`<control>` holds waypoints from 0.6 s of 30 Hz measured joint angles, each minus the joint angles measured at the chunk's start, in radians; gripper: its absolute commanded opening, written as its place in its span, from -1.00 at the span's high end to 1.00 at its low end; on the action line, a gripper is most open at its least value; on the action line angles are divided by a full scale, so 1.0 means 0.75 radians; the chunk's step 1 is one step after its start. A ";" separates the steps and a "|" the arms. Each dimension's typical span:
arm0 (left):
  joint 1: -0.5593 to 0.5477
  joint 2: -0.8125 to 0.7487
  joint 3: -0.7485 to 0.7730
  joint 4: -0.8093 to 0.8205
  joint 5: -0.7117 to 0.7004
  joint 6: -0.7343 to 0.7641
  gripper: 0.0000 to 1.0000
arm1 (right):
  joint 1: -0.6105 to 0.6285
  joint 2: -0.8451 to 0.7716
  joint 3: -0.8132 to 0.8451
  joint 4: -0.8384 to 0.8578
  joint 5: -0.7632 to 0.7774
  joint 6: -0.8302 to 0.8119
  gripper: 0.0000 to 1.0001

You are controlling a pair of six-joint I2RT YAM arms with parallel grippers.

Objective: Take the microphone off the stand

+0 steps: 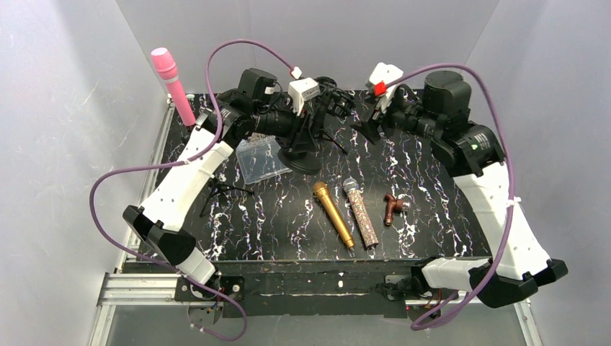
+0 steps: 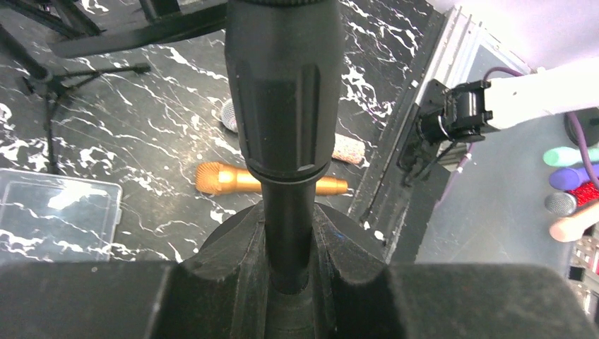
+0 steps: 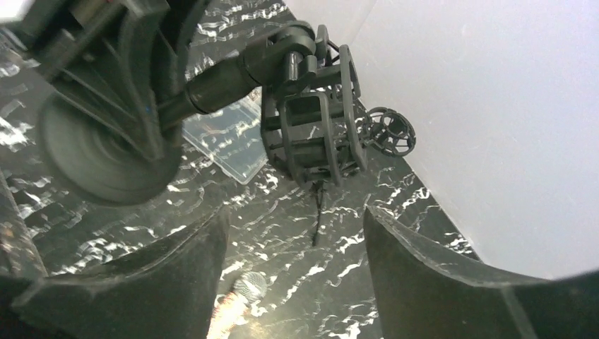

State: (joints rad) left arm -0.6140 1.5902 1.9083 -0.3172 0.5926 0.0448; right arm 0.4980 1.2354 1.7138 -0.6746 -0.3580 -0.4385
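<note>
A black mic stand with a round base (image 1: 302,157) stands at the back middle of the table. Its top carries a black shock-mount cage (image 1: 335,101), also in the right wrist view (image 3: 314,131); I cannot tell whether a microphone sits in the cage. My left gripper (image 1: 308,121) is shut on the stand's pole (image 2: 286,226), just below its thick collar (image 2: 282,85). My right gripper (image 1: 367,124) is open and empty to the right of the cage, its jaws wide apart (image 3: 293,244). A gold microphone (image 1: 333,214) and a glittery microphone (image 1: 361,213) lie side by side on the table.
A brown clip (image 1: 393,208) lies right of the glittery microphone. A clear plastic case (image 1: 261,158) and a small black tripod (image 1: 225,191) lie left of the stand. A pink microphone (image 1: 173,85) stands upright at the back left corner. White walls enclose the table.
</note>
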 measured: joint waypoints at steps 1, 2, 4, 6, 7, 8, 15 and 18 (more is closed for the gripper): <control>0.006 0.006 0.008 0.004 -0.004 0.005 1.00 | -0.011 -0.010 0.010 0.001 -0.010 0.033 -0.55; 0.011 0.011 0.011 0.017 -0.008 0.010 1.00 | -0.028 -0.024 0.024 0.004 -0.031 0.087 -0.54; 0.013 0.018 0.011 0.046 -0.013 0.015 1.00 | -0.051 -0.052 0.037 0.016 -0.077 0.172 -0.51; 0.013 0.027 0.006 0.101 -0.013 0.014 1.00 | -0.067 -0.077 0.038 0.034 -0.134 0.253 -0.47; 0.013 0.034 0.004 0.130 -0.014 0.009 1.00 | -0.072 -0.085 0.033 0.046 -0.160 0.287 -0.46; 0.013 0.043 0.005 0.158 -0.017 0.003 1.00 | -0.076 -0.095 0.019 0.068 -0.188 0.329 -0.44; 0.004 0.173 0.031 0.302 -0.039 -0.088 1.00 | -0.135 -0.082 -0.201 0.272 -0.351 0.704 -0.34; -0.008 0.216 0.031 0.331 -0.044 -0.137 1.00 | -0.152 -0.023 -0.255 0.340 -0.366 0.845 -0.33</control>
State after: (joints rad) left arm -0.6201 1.7519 1.9312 -0.0689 0.5594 -0.0582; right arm 0.3840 1.2182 1.5223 -0.4194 -0.6323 0.1951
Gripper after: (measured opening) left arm 0.203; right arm 0.672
